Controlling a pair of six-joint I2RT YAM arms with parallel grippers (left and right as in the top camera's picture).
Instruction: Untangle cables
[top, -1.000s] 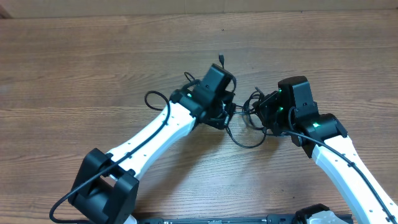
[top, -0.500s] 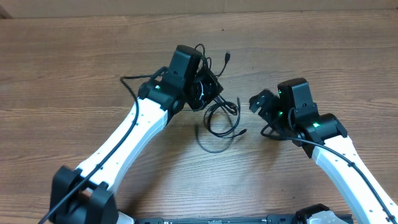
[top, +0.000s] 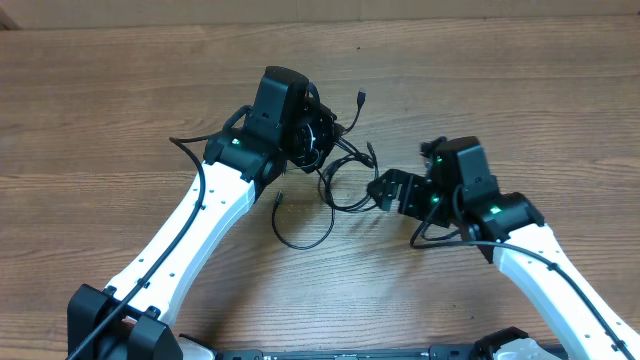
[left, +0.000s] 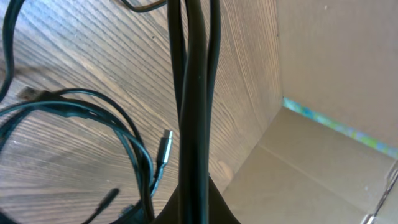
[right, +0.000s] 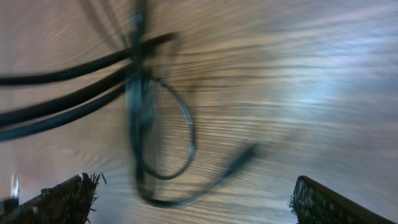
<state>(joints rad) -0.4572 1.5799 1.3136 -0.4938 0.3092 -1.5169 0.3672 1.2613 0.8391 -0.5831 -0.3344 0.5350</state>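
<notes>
The thin black cables (top: 340, 180) hang in a tangle from my left gripper (top: 316, 138), which is shut on the bundle and holds it above the table. One loose loop (top: 300, 238) trails onto the wood, and a plug end (top: 360, 97) sticks up behind. In the left wrist view the gripped strands (left: 196, 93) run straight up from the left gripper (left: 198, 202), with a silver-tipped plug (left: 165, 144) beside them. My right gripper (top: 383, 190) stands open just right of the hanging loops. In its own blurred view, the right gripper (right: 193, 202) has nothing between its fingers; the cable loops (right: 163, 127) lie ahead.
The wooden table (top: 100, 100) ends at a cardboard wall (top: 420, 8) along the back, which also shows close by as a cardboard wall (left: 336, 68) in the left wrist view. Thicker black arm cables (top: 186, 158) run along both arms.
My right gripper opened, let go of the cables and moved left toward the hanging loops. My left gripper carried the bundle left and away, pulling the loops out across the table.
</notes>
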